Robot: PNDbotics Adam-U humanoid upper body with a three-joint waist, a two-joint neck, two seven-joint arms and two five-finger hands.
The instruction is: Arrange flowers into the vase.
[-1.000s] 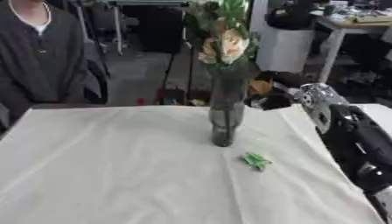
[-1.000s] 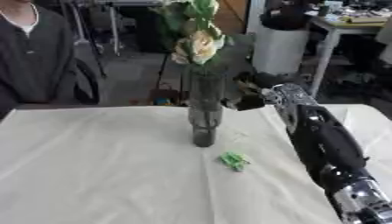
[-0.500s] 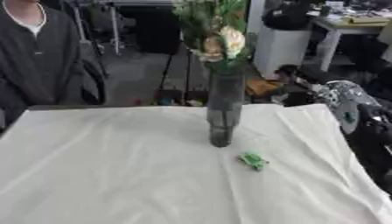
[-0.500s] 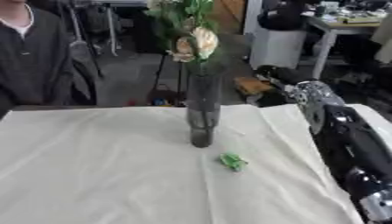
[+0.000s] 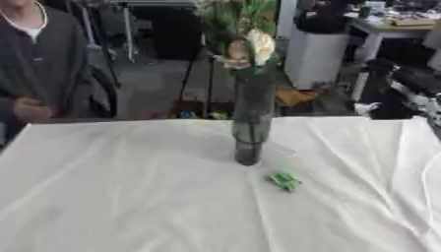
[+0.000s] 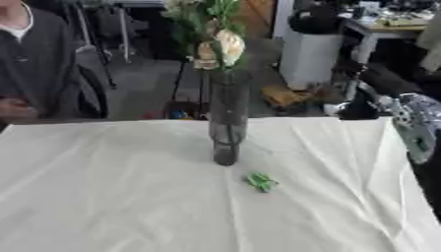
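A tall dark glass vase stands upright at the middle of the white-clothed table. It holds cream flowers with green leaves. A small green scrap lies on the cloth just right of the vase's foot. My right hand shows as a dark blurred shape off the table's far right edge, well apart from the vase, with its grey forearm below it. Nothing can be seen in that hand. My left hand appears in neither view.
The table's far edge runs just behind the vase. Beyond it are a white cylinder-shaped bin and a desk at the back right. Bare cloth lies left of and in front of the vase.
My right hand has drawn back from beside the vase's upper part to the far right. The flowers stay in the vase. The camera has shifted a little.
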